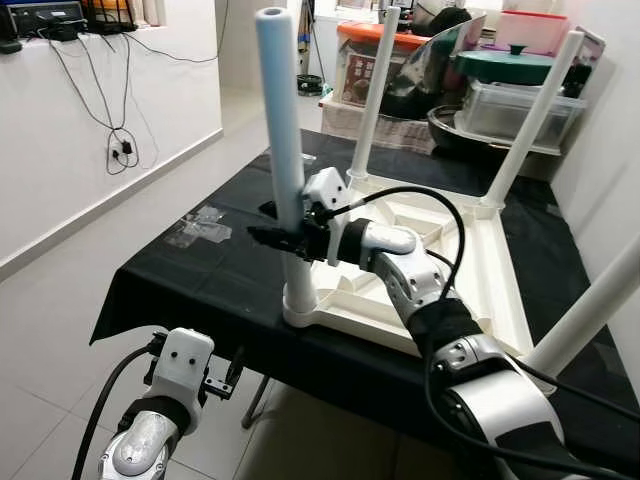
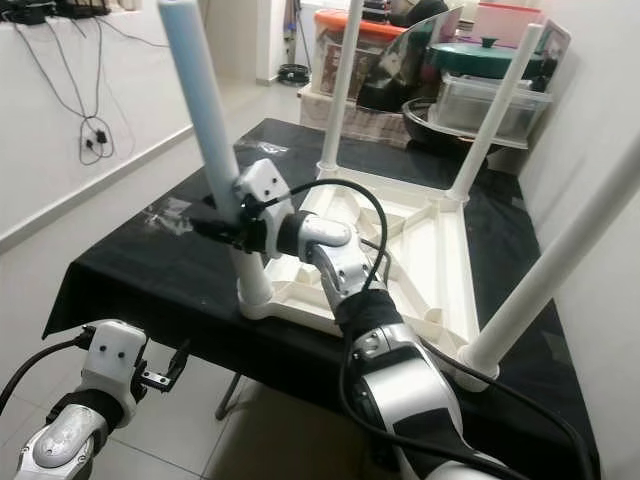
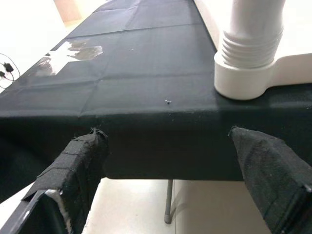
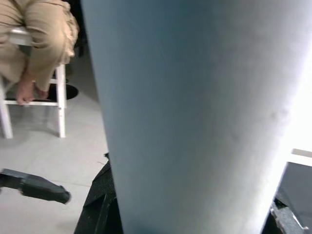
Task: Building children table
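A white children's tabletop (image 1: 480, 290) lies upside down on a black-covered table (image 1: 200, 290). Three white legs stand up from its back left (image 1: 375, 100), back right (image 1: 530, 120) and front right (image 1: 600, 310) corners. At the front left corner a pale blue leg (image 1: 282, 130) stands slightly tilted in its socket (image 1: 300, 315). My right gripper (image 1: 278, 238) is shut on this leg below its middle. The leg (image 4: 195, 117) is very close in the right wrist view. My left gripper (image 3: 170, 161) hangs open in front of the table's front edge, just in front of the threaded leg base (image 3: 248, 48).
Storage boxes (image 1: 520, 105), pots and lids are stacked behind the table. A crumpled clear plastic wrap (image 1: 200, 225) lies on the cloth at the left. Cables (image 1: 115, 140) hang on the left wall. A person in tan trousers (image 4: 39, 39) sits on a white stool.
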